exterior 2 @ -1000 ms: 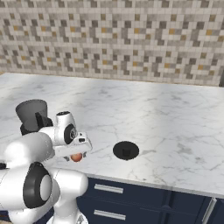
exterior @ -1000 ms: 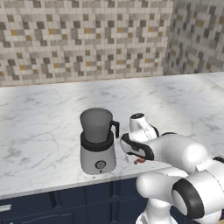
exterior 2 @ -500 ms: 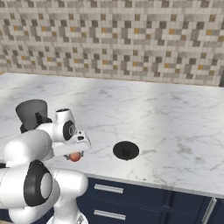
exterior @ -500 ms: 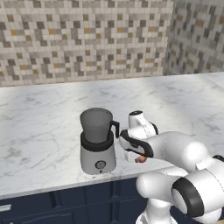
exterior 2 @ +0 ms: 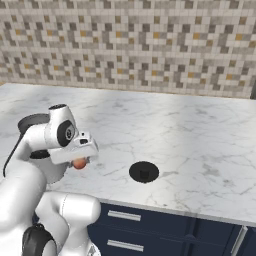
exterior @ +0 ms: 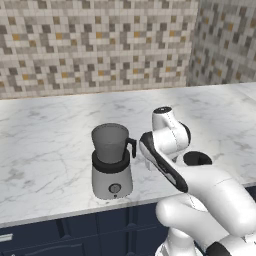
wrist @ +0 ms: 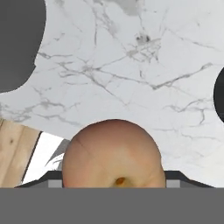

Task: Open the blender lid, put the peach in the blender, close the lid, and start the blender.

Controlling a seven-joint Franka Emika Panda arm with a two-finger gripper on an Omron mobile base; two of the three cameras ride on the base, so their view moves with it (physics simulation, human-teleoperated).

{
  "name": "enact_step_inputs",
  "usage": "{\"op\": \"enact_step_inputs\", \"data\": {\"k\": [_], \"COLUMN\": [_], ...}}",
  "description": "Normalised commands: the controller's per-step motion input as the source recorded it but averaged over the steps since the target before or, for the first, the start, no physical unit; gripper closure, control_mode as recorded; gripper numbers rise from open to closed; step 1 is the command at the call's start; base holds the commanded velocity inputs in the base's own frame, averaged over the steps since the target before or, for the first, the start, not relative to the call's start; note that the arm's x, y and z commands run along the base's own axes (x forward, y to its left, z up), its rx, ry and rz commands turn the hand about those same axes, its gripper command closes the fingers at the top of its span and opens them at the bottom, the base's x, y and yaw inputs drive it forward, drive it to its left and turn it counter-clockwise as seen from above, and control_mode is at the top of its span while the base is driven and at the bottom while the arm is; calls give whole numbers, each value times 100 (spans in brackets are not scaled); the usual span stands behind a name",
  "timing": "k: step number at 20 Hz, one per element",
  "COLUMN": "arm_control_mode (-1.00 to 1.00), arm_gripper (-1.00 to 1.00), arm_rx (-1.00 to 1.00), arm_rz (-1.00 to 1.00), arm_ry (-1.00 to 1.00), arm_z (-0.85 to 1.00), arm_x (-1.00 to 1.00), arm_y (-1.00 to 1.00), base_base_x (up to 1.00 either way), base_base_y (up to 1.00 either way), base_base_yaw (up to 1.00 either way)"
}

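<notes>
White marble counter [exterior 2: 200, 130] — mosaic tile backsplash [exterior 2: 150, 45], navy drawers [exterior 2: 150, 235]

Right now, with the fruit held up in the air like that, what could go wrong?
The peach hangs in the tool above the marble counter, beside the open blender; if the hold slips, it could drop and roll toward the front edge. The jar's mouth looks fairly wide, but a poorly aimed release might bounce off the rim. The lid lies well off to the side, leaving an extra trip.
</notes>
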Motion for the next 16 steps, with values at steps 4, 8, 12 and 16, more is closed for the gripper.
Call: {"op": "enact_step_inputs", "data": {"k": [4, 8, 12, 16], "arm_control_mode": [-100, -100, -100, -100], "arm_gripper": [100, 100, 100, 100], "arm_rx": [0, 1, 0, 0], "arm_rz": [0, 0, 1, 0], "arm_ry": [-14, -16, -18, -13], "arm_z": [100, 100, 99, 63], "arm_x": [-15, -16, -7, -1], "arm_y": [13, 39, 54, 80], "base_base_x": [0, 0, 0, 0], "base_base_y": [0, 0, 0, 0], "base_base_yaw": [0, 0, 0, 0]}}
